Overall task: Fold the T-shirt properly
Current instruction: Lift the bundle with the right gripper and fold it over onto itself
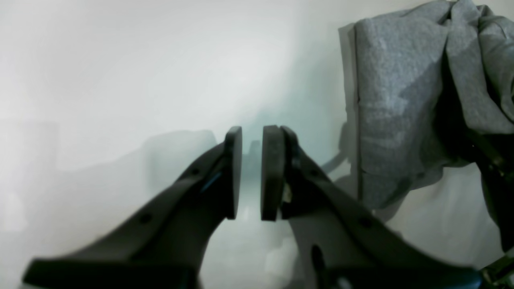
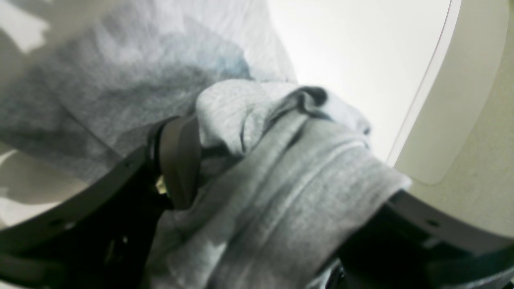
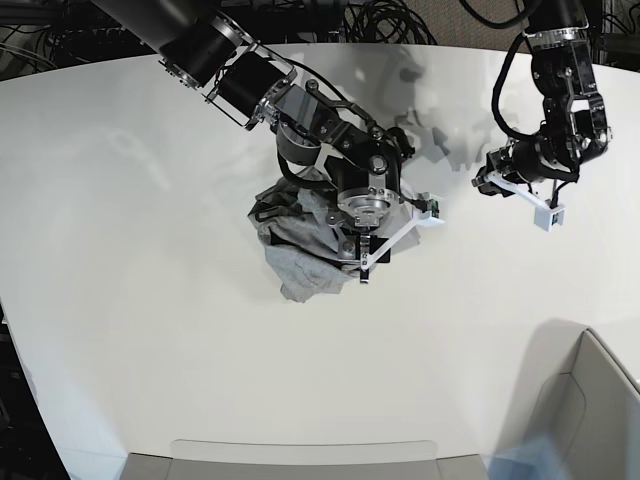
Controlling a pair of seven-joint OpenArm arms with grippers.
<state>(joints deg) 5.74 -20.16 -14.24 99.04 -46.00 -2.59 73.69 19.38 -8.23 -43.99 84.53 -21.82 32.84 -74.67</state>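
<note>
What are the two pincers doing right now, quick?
Left pincer: slightly open, holding nothing, off to the side of the T-shirt.
Right pincer: open wide, T-shirt bunched between its fingers.

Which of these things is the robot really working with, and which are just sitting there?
Part of the job:
- T-shirt, a bunched grey heap
- right gripper, jaws spread, cloth draped between them
- left gripper, holding nothing, off to the side

Just there:
- white table
- cables behind the table
- grey edge at the near corner; what it is I cannot tell
</note>
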